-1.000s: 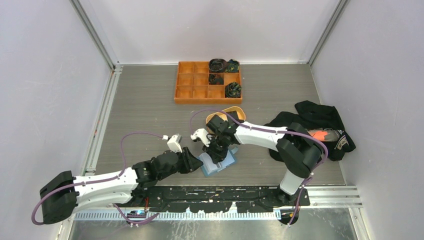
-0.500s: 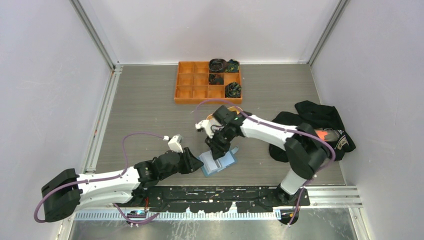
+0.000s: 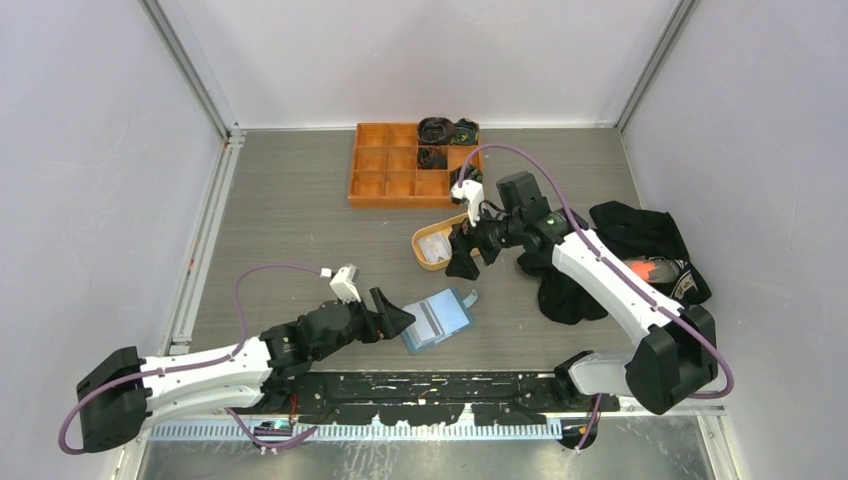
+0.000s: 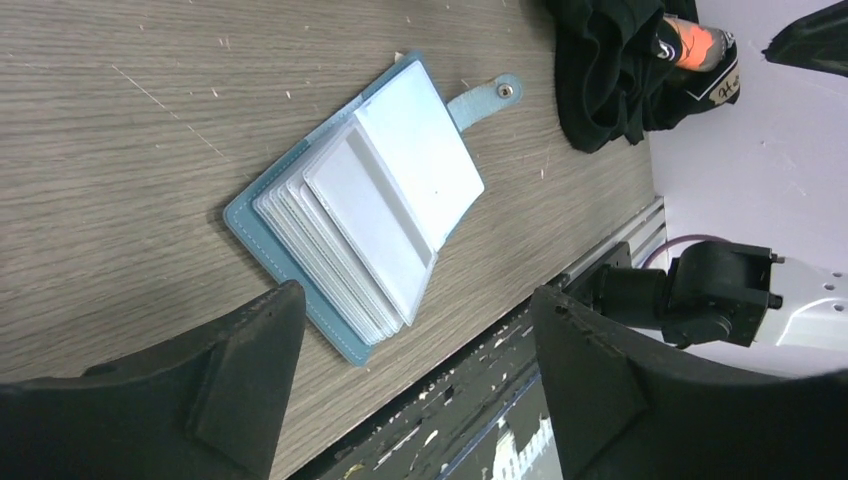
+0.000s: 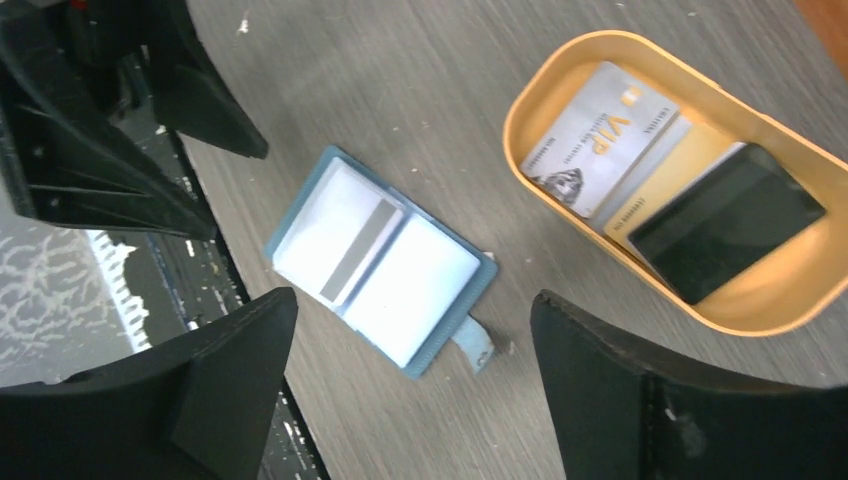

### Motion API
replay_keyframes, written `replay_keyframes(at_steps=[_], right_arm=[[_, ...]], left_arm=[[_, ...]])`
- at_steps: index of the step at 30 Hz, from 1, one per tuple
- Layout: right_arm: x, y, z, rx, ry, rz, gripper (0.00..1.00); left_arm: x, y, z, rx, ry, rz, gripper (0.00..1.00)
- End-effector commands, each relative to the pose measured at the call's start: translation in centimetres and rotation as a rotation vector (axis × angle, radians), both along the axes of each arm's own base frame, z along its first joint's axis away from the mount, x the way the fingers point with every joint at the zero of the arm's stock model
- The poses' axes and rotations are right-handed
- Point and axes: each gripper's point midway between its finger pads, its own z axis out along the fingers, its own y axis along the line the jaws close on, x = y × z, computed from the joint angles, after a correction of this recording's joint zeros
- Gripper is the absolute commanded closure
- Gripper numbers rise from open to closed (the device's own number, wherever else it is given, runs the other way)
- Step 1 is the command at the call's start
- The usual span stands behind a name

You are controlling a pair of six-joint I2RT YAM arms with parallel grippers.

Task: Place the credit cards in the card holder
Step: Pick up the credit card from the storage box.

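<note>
cards point(image 5: 598, 135), upper right in dish point(image 5: 770, 312): likely thin, stiff, slick, so pinch an edge | holder point(image 5: 380, 265), centre: light, floppy, so pin cover | left gripper point(image 3: 392, 316), right gripper point(image 3: 465, 255): gaping, empty

R arm: right gripper point(image 3: 470, 258) left the blue folding card holder point(image 3: 438, 320), now farther off over tan oval dish point(image 3: 419, 246), jaws wider.
L arm: left gripper point(image 3: 396, 312) jaws spread too.

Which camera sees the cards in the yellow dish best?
The right wrist view: the dish lies right below it, and a grey card, a gold card and a black card show clearly. The top view shows the dish small, partly behind the right gripper. The left wrist view misses it.
</note>
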Motion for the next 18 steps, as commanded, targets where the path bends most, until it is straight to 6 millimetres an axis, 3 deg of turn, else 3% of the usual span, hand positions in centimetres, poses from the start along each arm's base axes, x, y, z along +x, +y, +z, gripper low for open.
replay_keyframes(at_steps=[1, 4, 7, 12, 18], right_arm=[[2.7, -0.9, 1.1, -0.008, -0.057, -0.109, 0.02], [5.0, -1.9, 1.0, -0.058, -0.064, -0.239, 0.01], [6.2, -2.4, 0.7, -0.078, -0.050, -0.252, 0.01], [7.4, -1.2, 1.1, -0.056, 0.001, -0.197, 0.01], [9.3, 0.3, 3.0, 0.012, -0.025, -0.169, 0.00]], left_arm=[[1.6, 0.4, 1.7, -0.019, -0.097, 0.055, 0.13], [2.3, 0.6, 2.2, -0.007, -0.130, 0.073, 0.05], [3.0, 0.5, 3.6, 0.000, -0.189, 0.072, 0.02], [4.6, 0.4, 5.4, 0.020, -0.272, 0.095, 0.00], [7.2, -0.7, 6.0, 0.051, -0.291, 0.075, 0.00]])
